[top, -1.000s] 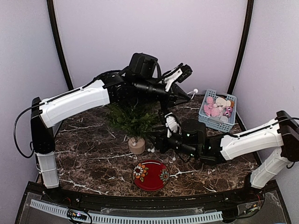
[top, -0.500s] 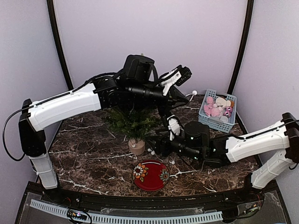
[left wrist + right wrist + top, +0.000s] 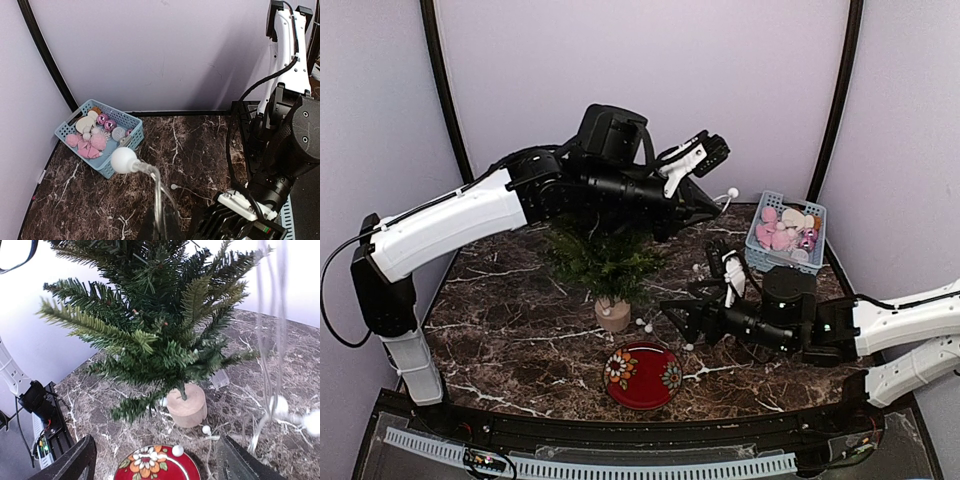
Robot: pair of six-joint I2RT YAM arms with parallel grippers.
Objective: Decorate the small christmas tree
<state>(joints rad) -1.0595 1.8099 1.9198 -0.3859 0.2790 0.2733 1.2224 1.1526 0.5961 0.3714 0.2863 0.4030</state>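
The small christmas tree (image 3: 605,255) stands on its round wood stump (image 3: 612,313) at mid-table; the right wrist view shows its green branches (image 3: 160,325) and stump (image 3: 187,405) close up. My left gripper (image 3: 712,207) hovers high to the tree's right, shut on a clear light-string wire (image 3: 159,195) whose white ball bulb (image 3: 123,160) sticks out beyond the tips. More bulbs (image 3: 205,429) lie by the stump, and the wire hangs blurred at the right. My right gripper (image 3: 685,318) is low, right of the stump, open and empty, with dark fingers (image 3: 75,460) wide apart.
A red flowered plate (image 3: 642,375) lies in front of the stump, its rim (image 3: 192,471) below my right gripper. A blue basket (image 3: 775,265) of pink and white ornaments sits at the back right corner, its rim (image 3: 117,114) in the left wrist view. Walls enclose the table.
My right gripper has opened and drawn back to the right, away from the stump. The left arm has shifted slightly up and left, still holding the wire.
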